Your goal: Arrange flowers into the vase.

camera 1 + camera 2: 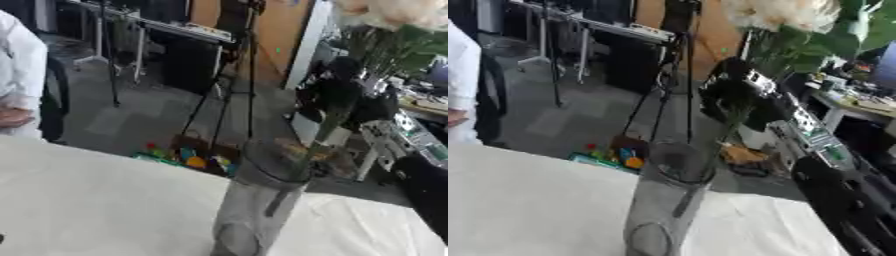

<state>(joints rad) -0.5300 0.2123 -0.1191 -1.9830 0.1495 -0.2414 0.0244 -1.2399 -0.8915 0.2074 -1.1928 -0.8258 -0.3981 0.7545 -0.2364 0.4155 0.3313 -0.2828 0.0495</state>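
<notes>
While the right hand (741, 97) clamps the flower (785, 15), its stem slants down into the vase (667, 200), below and to the left.

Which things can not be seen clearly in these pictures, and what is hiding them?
- Vase base: cut off by the bottom edge in both views.
- Flower head: cut by the top edge, blurred.
- Stem lower end: only dimly seen through the vase's grey glass, so its depth is unclear.
- Right hand: a dark blurred shape round the stem; leaves partly cover it.
- Left hand: in neither view.
- Coloured things on the floor: too small to identify.
</notes>
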